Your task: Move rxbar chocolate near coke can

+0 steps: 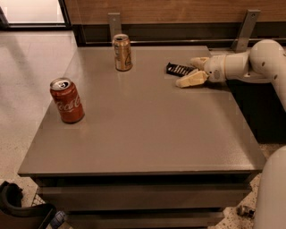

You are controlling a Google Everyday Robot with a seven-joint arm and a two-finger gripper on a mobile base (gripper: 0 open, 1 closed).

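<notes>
Black rxbar chocolate [178, 69] partly btwn spread tool [187, 71], far right.

The table [147, 129] is a plain matte grey-brown, and against it the coke can [67, 100] stands out bright red with white script and a silver top, while the other can [122, 52] is gold-tan with a dull metal lid. The rxbar chocolate [178, 69] is black with a row of small white lettering, and just beside its right end, at the table's far right, the gripper [193, 70] shows pale cream-yellow fingers on a white arm [250, 62]. Behind runs a warm brown wood-grain wall [178, 9] above a dark strip, with grey metal brackets [115, 24], and the floor [27, 67] is pale off-white.
</notes>
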